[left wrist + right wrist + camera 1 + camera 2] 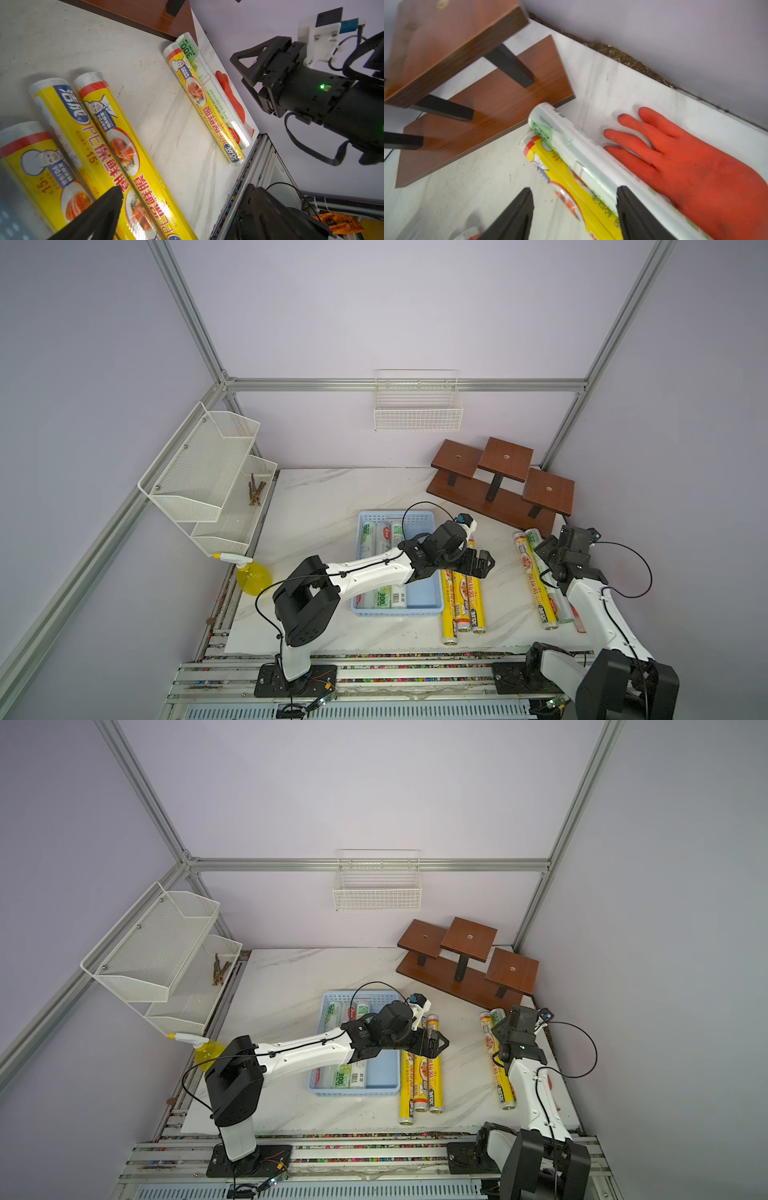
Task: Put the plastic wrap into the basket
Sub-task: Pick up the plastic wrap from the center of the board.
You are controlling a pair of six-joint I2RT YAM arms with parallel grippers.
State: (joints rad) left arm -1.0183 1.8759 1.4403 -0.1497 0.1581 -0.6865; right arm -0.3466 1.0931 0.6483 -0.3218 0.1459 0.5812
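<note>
We count eight rolls of plastic wrap point(382, 539) in all. Three of them are home: three translucent green-print rolls point(343, 1077) lie side by side, lengthwise, along the left wall of the light-blue basket point(395, 611). The basket sits about mid-counter, and the right part of its floor is bare. We judge the job somewhat under half done, with five rolls left out on the counter point(316, 506).

Three yellow rolls point(463, 601) lie touching one another just beside the basket's right wall, their near ends reaching past the basket toward the near edge. The other two, one yellow roll point(536, 585) and one translucent roll point(581, 149), lie pressed together near the right edge. Their far ends are just beside the base of the stepped wooden stand point(498, 481).

The left gripper point(484, 563) hangs over the middle of the three yellow rolls. Both of its fingers point(104, 212) show in the wrist view, and it is wide open. We see nothing lifted.

The right gripper point(573, 188) has its jaws apart, hovering above the pair by the right edge and gripping neither roll.

Beyond these we count:
- one orange rubber glove point(695, 166), between that pair and the right edge
- one wooden stand at the far right corner
- one white wire grid basket point(417, 414) on the back wall
- one two-tier mesh rack point(208, 477) on the left wall
- one yellow spray bottle point(251, 576) at the left edge
</note>
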